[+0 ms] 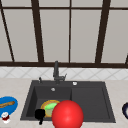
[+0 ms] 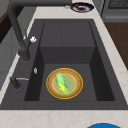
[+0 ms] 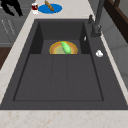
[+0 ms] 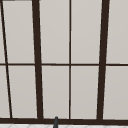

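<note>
Up close there's a big red ball [image 1: 67, 114] at the sink's [image 1: 100, 100] front edge, and just left of it the left hand [image 1: 39, 114], can't tell how its fingers are set. Behind them, corn [image 2: 61, 83] lies on a plate [image 2: 76, 79] in the basin; faucet [image 1: 56, 71] at the back.

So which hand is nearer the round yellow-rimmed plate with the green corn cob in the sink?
Left. The left hand hangs off the sink's front-left corner, apart from the plate in the basin.
</note>
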You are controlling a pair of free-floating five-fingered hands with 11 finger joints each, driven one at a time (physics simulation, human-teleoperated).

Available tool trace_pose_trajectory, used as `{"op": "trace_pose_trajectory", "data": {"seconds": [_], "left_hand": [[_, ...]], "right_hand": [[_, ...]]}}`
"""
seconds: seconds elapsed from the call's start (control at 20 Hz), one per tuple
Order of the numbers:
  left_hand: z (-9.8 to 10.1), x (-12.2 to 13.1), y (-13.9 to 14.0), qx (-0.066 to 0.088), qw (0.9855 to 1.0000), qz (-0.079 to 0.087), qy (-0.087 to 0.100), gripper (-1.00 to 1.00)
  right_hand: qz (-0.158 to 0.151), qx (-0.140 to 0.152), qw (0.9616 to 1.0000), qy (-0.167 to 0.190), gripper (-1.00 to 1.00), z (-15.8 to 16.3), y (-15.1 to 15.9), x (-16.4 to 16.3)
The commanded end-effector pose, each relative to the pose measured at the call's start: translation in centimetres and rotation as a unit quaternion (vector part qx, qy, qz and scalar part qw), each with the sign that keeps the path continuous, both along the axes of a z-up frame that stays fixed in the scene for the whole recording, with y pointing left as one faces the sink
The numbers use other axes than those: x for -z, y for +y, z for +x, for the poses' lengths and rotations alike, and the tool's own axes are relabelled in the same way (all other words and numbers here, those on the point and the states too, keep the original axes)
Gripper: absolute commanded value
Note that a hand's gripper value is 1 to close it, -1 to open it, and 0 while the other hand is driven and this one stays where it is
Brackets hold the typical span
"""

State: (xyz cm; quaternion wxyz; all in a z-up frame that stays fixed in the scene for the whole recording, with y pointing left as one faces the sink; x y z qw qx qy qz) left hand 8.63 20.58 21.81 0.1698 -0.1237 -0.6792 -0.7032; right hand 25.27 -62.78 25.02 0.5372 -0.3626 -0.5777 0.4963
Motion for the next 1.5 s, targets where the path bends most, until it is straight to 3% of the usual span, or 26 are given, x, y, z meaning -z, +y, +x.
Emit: {"op": "trace_pose_trajectory", "data": {"seconds": [0.0, 0.2, 0.3, 0.5, 0.85, 1.45], "left_hand": [[0.0, 0.0, 0.0, 0.0, 1.0, 0.0, 0.0, 0.0], [0.0, 0.0, 0.0, 0.0, 1.0, 0.0, 0.0, 0.0], [0.0, 0.0, 0.0, 0.0, 1.0, 0.0, 0.0, 0.0], [0.0, 0.0, 0.0, 0.0, 1.0, 0.0, 0.0, 0.0], [0.0, 0.0, 0.0, 0.0, 1.0, 0.0, 0.0, 0.0], [0.0, 0.0, 0.0, 0.0, 1.0, 0.0, 0.0, 0.0]], "right_hand": [[0.019, 0.012, 0.9997, -0.007, 1.0, -3.0, 0.0, -1.4], [0.022, 0.014, 0.9993, -0.026, 1.0, -5.7, -0.1, -1.5], [0.008, 0.017, 0.9997, -0.016, 1.0, -7.3, 1.1, -1.5], [0.003, 0.022, 0.9993, -0.029, 1.0, -10.4, 2.1, -1.1], [0.003, 0.026, 0.9973, -0.068, 1.0, -15.1, 4.2, 1.3], [0.011, 0.004, 0.9992, -0.038, 1.0, -12.0, 4.0, 8.0]]}}
